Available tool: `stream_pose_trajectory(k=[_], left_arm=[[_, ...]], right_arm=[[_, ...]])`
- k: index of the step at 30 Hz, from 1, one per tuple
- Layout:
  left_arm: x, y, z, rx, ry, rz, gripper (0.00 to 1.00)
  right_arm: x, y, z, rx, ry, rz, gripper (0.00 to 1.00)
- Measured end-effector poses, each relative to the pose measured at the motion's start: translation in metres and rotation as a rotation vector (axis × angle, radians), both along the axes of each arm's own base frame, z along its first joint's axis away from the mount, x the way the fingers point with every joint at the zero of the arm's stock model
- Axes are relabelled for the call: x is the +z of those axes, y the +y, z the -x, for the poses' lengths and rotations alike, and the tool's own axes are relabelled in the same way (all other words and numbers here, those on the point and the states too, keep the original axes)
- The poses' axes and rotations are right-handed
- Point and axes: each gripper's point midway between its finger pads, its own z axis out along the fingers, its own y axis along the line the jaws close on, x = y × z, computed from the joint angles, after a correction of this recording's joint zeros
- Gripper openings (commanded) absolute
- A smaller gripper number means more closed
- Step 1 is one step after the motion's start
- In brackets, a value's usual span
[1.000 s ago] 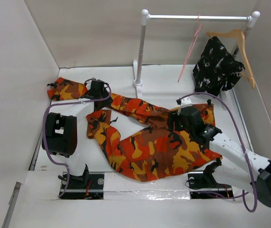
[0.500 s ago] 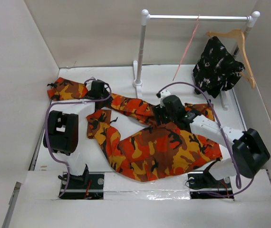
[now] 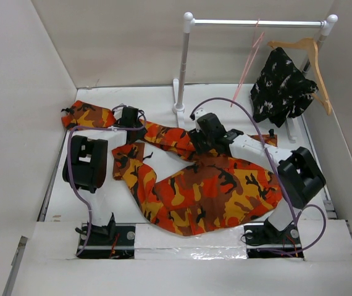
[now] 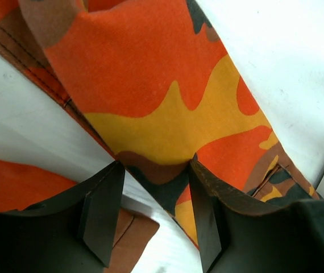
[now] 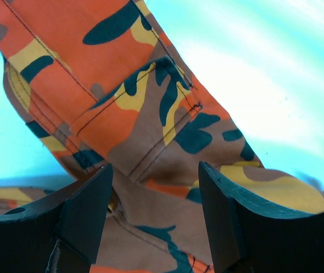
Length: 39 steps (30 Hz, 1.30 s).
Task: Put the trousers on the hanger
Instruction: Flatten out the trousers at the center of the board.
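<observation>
The trousers (image 3: 207, 191) are sprawled flat, well apart from the rail (image 3: 256, 23) where the hanger (image 3: 245, 68) is hung. The left gripper (image 4: 153, 170) and right gripper (image 5: 153, 170) are held open, empty, astride 1 leg; both fabric layers should be pinched before lifting.

Was a robotics lab test cell, bare white tabletop (image 3: 151, 102) boxed in by plain white panel walls (image 3: 21, 92), black-and-white left robot arm (image 3: 86, 163) and matching right robot arm (image 3: 256, 151) bolted along the near edge, small white tube clothes rail (image 3: 256, 23) stood staged at the back, thin pink wire hanger (image 3: 248, 61) hung on it.
</observation>
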Motion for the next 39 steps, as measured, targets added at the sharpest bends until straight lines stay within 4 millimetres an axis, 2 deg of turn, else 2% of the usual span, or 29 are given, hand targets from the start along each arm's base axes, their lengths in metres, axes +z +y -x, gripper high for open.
stream_pose_trajectory(k=[5, 6, 8, 11, 12, 14, 16, 18, 19, 21, 24, 25, 27, 29, 31, 39], left_arm=[[-0.002, -0.001, -0.004, 0.003, -0.009, 0.001, 0.38], [-0.002, -0.001, -0.005, 0.004, -0.011, 0.003, 0.36], [-0.002, -0.002, -0.007, 0.006, -0.016, 0.007, 0.36], [-0.001, -0.003, -0.008, 0.005, -0.022, 0.015, 0.34], [-0.001, -0.003, -0.008, 0.005, -0.023, 0.017, 0.31], [0.0, -0.004, -0.009, 0.006, -0.026, 0.021, 0.24], [0.0, -0.004, -0.009, 0.006, -0.029, 0.023, 0.23], [0.0, -0.004, -0.009, 0.005, -0.029, 0.023, 0.26], [0.0, -0.004, -0.009, 0.005, -0.028, 0.024, 0.31], [0.001, -0.005, -0.009, 0.004, -0.028, 0.025, 0.35], [0.001, -0.005, -0.009, 0.004, -0.028, 0.028, 0.4], [0.001, -0.005, -0.009, 0.004, -0.028, 0.029, 0.41], [0.002, -0.007, -0.01, -0.002, -0.028, 0.035, 0.41], [0.003, -0.008, -0.01, -0.004, -0.027, 0.038, 0.4], [0.005, -0.008, -0.012, -0.006, -0.032, 0.041, 0.35], [0.005, -0.01, -0.012, -0.012, -0.032, 0.049, 0.26]], right_arm=[[-0.02, -0.002, 0.001, 0.005, 0.045, 0.039, 0.6], [-0.023, -0.003, 0.002, 0.005, 0.055, 0.047, 0.49], [-0.025, -0.004, 0.003, 0.004, 0.062, 0.052, 0.47], [-0.024, -0.005, 0.001, -0.002, 0.06, 0.047, 0.25], [-0.024, -0.006, 0.0, -0.005, 0.06, 0.047, 0.22], [-0.023, -0.009, -0.002, -0.017, 0.058, 0.044, 0.09], [-0.023, -0.013, -0.005, -0.031, 0.059, 0.043, 0.04], [-0.023, -0.017, -0.008, -0.047, 0.057, 0.044, 0.07], [-0.022, -0.019, -0.008, -0.052, 0.056, 0.044, 0.16], [-0.019, -0.022, -0.01, -0.062, 0.048, 0.041, 0.18], [-0.001, -0.023, -0.011, -0.069, 0.014, 0.011, 0.42], [0.008, -0.023, -0.011, -0.067, 0.0, -0.004, 0.59], [0.024, -0.021, -0.01, -0.053, -0.029, -0.033, 0.65], [0.033, -0.018, -0.008, -0.035, -0.041, -0.056, 0.67], [0.031, -0.015, -0.007, -0.009, -0.033, -0.054, 0.66], [-0.03, -0.011, -0.002, 0.044, 0.114, 0.04, 0.58]])
